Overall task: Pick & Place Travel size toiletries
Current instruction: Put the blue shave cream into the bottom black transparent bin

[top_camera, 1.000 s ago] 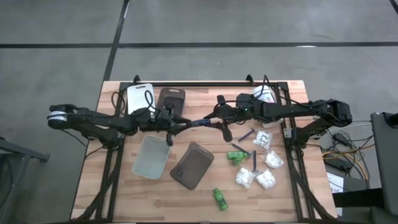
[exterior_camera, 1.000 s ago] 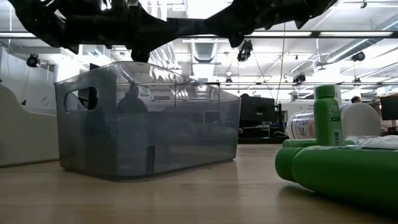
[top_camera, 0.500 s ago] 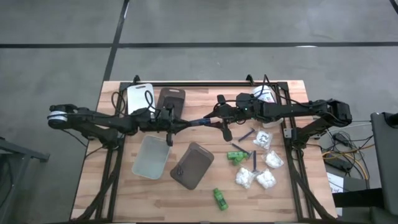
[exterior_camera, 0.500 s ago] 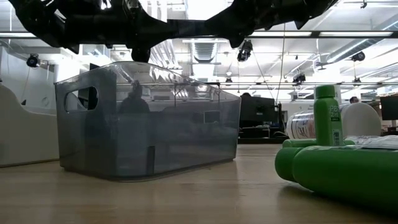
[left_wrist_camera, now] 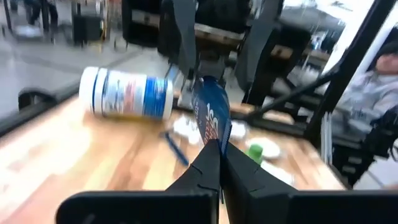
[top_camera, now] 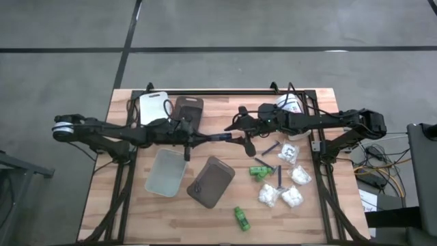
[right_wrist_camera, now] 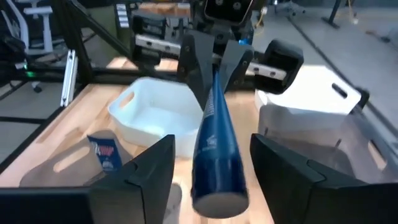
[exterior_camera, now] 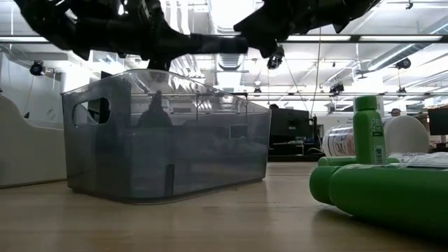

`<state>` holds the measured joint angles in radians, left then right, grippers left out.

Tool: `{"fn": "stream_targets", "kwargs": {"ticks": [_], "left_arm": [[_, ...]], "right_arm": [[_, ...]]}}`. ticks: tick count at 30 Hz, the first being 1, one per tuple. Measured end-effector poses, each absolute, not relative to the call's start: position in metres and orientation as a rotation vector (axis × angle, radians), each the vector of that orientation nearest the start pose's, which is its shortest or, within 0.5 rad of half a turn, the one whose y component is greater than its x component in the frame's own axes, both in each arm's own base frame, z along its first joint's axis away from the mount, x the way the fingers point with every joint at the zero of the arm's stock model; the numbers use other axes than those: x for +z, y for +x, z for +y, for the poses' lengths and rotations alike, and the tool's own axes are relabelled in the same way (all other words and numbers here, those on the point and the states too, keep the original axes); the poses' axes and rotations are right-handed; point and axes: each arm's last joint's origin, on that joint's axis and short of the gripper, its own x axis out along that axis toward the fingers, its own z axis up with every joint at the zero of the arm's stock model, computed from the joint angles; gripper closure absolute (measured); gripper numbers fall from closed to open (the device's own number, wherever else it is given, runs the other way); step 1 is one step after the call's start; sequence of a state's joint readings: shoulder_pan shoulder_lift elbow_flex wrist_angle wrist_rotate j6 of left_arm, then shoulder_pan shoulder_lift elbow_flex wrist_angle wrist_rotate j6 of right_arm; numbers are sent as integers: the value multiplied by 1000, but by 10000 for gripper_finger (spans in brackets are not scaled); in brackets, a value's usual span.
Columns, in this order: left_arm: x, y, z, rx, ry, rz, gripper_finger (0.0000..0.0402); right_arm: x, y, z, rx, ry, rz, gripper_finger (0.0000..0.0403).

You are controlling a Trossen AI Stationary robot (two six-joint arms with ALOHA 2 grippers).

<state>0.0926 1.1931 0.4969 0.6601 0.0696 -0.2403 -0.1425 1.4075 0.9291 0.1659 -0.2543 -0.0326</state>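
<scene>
Toiletries, travel size, one item in transfer: a slim dark blue tube (right_wrist_camera: 214,149) held in mid-air between the two arms, above the middle of the table (top_camera: 136,219). Left gripper (left_wrist_camera: 219,163): fingers closed on the flat crimped end of the tube, as its own wrist view shows. Right gripper (right_wrist_camera: 211,168): fingers parted on either side of the tube's round end, not visibly pressing it; judged a hand-over from right to left, nearly complete. Below and beside the left gripper: a clear tray (top_camera: 165,171), a dark grey tray (top_camera: 212,181), a brown tray (top_camera: 188,109) and a white tray (top_camera: 153,105); one small blue tube already lies in the grey tray in the right wrist view, the rest of the trays' contents cannot be told. Remaining stock, loose on the right half of the table: white packets (top_camera: 280,195), green bottles (top_camera: 260,171) with one more (top_camera: 242,218) nearer the front edge, blue sticks (top_camera: 278,175). Also present, not part of the set: a white tub with blue label (left_wrist_camera: 127,93) on its side at the far right. Progress judged early: most pieces still to be sorted.
</scene>
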Motion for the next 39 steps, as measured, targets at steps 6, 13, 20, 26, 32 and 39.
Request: {"fn": "stream_targets", "kwargs": {"ticks": [6, 13, 20, 26, 32, 39], "left_arm": [[248, 256, 21, 53, -250, 275, 399], [281, 258, 20, 60, -227, 511, 398], [313, 254, 15, 53, -236, 593, 398], [324, 250, 9, 52, -277, 651, 399], [326, 248, 2, 45, -315, 675, 398], [326, 248, -2, 29, -355, 682, 399]], "right_arm": [[266, 308, -37, 115, 54, 401, 174], [257, 303, -36, 116, 73, 509, 152], [252, 300, -36, 117, 77, 567, 135], [251, 300, -36, 125, 50, 573, 124], [252, 297, -36, 128, 40, 579, 112], [247, 296, -35, 124, 59, 590, 102]]}}
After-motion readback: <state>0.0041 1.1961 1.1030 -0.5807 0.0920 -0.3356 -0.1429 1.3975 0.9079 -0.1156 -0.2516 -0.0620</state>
